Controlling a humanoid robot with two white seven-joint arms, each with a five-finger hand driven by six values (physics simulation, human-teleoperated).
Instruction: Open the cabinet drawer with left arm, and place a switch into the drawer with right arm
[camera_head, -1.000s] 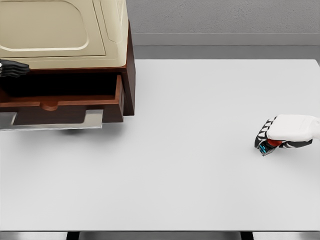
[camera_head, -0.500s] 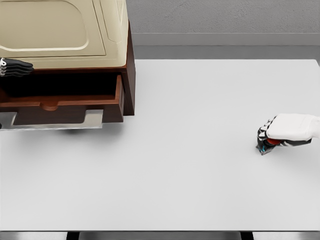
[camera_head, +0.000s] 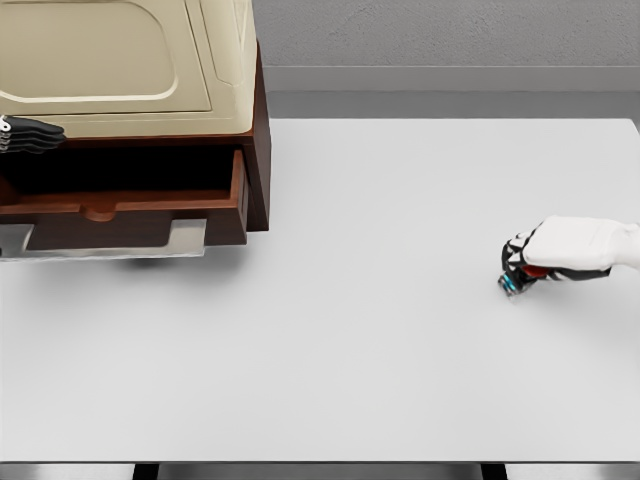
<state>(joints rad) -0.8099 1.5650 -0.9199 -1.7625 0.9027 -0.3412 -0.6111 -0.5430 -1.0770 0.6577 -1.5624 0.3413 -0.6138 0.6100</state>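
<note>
At table's right edge, right hand (camera_head: 560, 258) (knuckles up) clasps the switch (camera_head: 512, 284).

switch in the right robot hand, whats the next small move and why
Probably carry it up and left toward the drawer. The right robot hand has its fingers curled around the switch low over the table at its right side, while the drawer already stands pulled out of the cabinet at far left, so a long stretch of table lies between them.
</note>
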